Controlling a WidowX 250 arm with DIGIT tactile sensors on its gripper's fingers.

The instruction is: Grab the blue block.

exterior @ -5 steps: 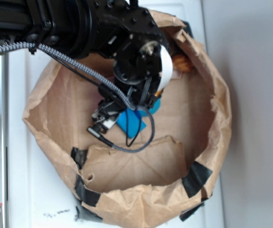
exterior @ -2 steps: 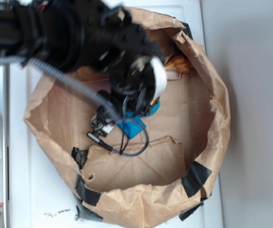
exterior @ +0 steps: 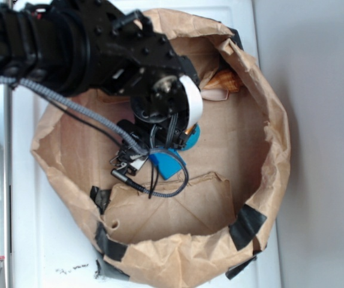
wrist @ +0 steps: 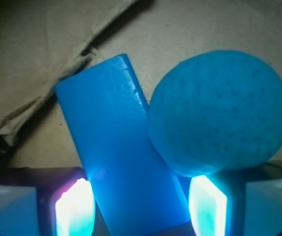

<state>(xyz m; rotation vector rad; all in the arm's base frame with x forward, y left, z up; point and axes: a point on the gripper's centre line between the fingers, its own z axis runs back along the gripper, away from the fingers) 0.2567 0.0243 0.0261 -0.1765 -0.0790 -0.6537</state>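
Brown paper bag floor (wrist: 42,44); blue block (wrist: 121,147) is straddled by spread fingers (wrist: 77,211), ball (wrist: 219,113) touching — closing should be kept square

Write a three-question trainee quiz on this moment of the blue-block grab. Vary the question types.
1. True or false: the blue block lies between the gripper fingers.
2. What sits beside the block in the wrist view? A) teal ball B) red cup C) steel spoon
3. Fill in: everything lies inside a brown paper ____.

Key: 1 true. 2 A, the teal ball. 3 bag.
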